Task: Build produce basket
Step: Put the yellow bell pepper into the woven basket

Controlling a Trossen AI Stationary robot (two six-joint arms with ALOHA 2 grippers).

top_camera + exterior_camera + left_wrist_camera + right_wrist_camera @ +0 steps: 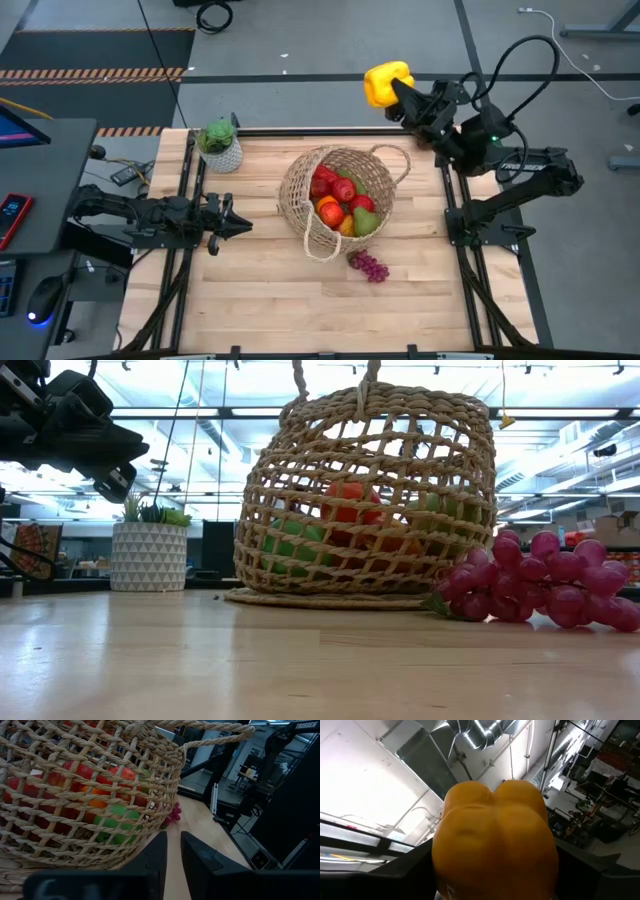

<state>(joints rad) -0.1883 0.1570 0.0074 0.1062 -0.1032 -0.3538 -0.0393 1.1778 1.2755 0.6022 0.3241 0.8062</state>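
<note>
A yellow pepper (386,83) is held in the right jaws (398,92); the basket (385,172) sits below, toward the worktop's middle. The left jaws (240,226) are slightly open, empty.

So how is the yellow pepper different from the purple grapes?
The yellow pepper is one big smooth lump; the purple grapes are many little round balls. The pepper is up in the right pincer, beyond the table; the grapes lie on the table beside the basket. Neither is in the basket.

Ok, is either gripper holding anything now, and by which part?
The right gripper holds the yellow pepper by its sides, beyond the table's far edge. The left gripper is slightly open and empty.
</note>
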